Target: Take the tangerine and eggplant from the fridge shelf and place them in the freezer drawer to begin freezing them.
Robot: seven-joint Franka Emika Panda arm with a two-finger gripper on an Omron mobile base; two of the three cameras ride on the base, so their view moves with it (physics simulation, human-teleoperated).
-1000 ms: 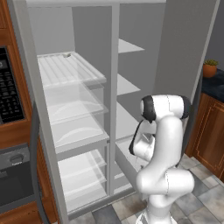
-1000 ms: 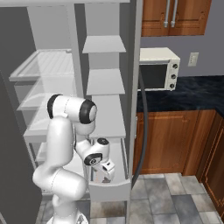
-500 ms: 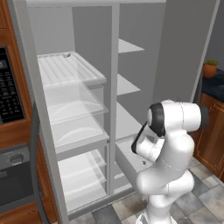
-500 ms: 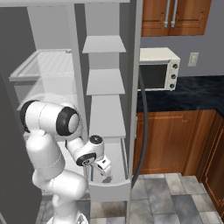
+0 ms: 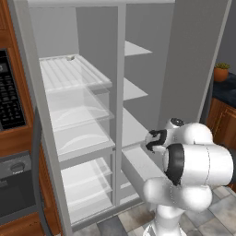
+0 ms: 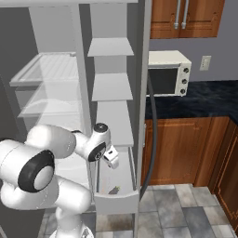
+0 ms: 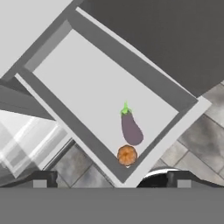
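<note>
The freezer drawer (image 7: 87, 83) stands pulled out, low in the fridge's narrow right column. Inside it, near one corner, lie the purple eggplant (image 7: 131, 127) with its green stem and, right beside it, the tangerine (image 7: 127, 155). My gripper (image 7: 111, 181) hangs above the drawer, open and empty, its fingertips (image 7: 43, 179) far apart. From the right base view the gripper (image 6: 111, 158) is just over the drawer (image 6: 116, 203), where the eggplant (image 6: 114, 189) shows as a dark speck. The ribbed fridge shelf (image 5: 69, 76) sits high in the left column, well above my hand (image 5: 154, 140).
Narrow grey shelves (image 6: 111, 86) stack above the drawer. Clear bins (image 5: 80, 133) fill the left column below the ribbed shelf. A white microwave (image 6: 168, 72) stands on the dark counter (image 6: 204, 95) to the right, over wooden cabinets (image 6: 179, 148). A small greyish thing (image 5: 70, 58) rests at the shelf's back.
The gripper has risen a little above the drawer, with its jaws slightly wider. The arm's upper links have swung down and forward. Eggplant and tangerine stay in the drawer.
</note>
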